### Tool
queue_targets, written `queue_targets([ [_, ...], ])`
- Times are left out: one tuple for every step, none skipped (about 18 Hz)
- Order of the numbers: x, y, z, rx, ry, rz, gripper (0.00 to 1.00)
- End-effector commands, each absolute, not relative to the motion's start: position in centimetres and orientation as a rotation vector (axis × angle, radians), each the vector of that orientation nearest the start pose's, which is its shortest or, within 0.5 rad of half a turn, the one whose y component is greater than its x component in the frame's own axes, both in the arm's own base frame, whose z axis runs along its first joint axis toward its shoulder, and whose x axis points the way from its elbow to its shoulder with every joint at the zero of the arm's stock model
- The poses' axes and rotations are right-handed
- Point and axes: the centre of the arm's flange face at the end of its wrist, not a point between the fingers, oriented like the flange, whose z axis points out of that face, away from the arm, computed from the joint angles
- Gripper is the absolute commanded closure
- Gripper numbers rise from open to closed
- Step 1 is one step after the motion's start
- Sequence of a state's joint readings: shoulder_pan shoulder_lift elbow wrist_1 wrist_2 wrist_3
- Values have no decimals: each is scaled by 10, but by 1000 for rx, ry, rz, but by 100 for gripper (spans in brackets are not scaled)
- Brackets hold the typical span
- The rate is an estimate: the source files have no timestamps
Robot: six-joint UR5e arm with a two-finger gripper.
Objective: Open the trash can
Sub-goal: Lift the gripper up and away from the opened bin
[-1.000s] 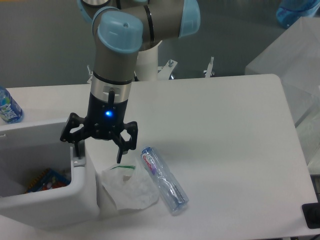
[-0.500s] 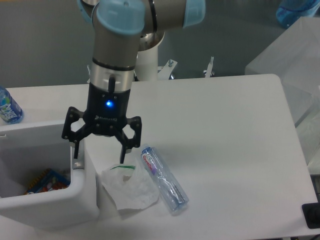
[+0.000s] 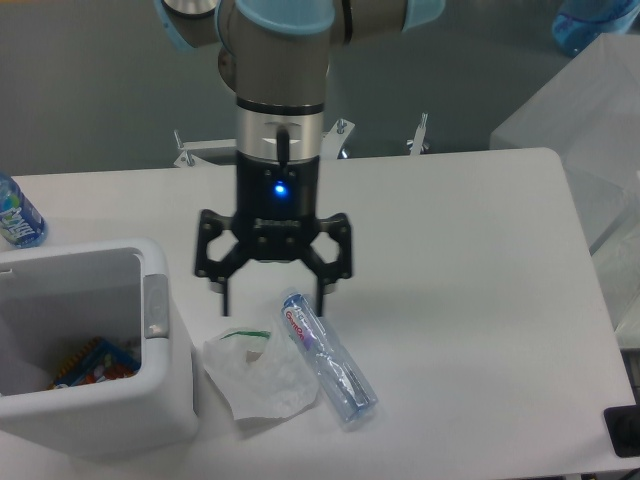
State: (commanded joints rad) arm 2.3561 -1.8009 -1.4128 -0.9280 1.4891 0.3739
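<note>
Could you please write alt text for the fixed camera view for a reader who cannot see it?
A robot arm's open end effector hangs above a white table, near a clear plastic bottle lying beside a crumpled white bag. At the left stands the white trash can, open at the top, with colourful litter inside.

Single fixed camera, raised, facing the arm's base across the table (image 3: 460,230), fairly close

Table (image 3: 470,250): we see a white top with rounded corners.
Clear plastic bottle (image 3: 328,358): we find it lying on its side.
Crumpled white bag (image 3: 258,375): we see it touching the lying bottle.
Blue-labelled bottle (image 3: 15,215): we spot it at the left edge.
</note>
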Motion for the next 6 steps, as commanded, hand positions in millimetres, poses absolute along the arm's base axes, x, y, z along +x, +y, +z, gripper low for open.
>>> queue_targets([
  [-345,541,515,-2566,-491,342,0],
  [-350,538,513,-2574,-492,357,0],
  [-355,535,512,-2583,-494,381,0],
  [-361,530,510,-2598,-496,409,0],
  [-366,525,507,-2615,-491,431,0],
  [-372,521,504,-2628,-482,437,0],
])
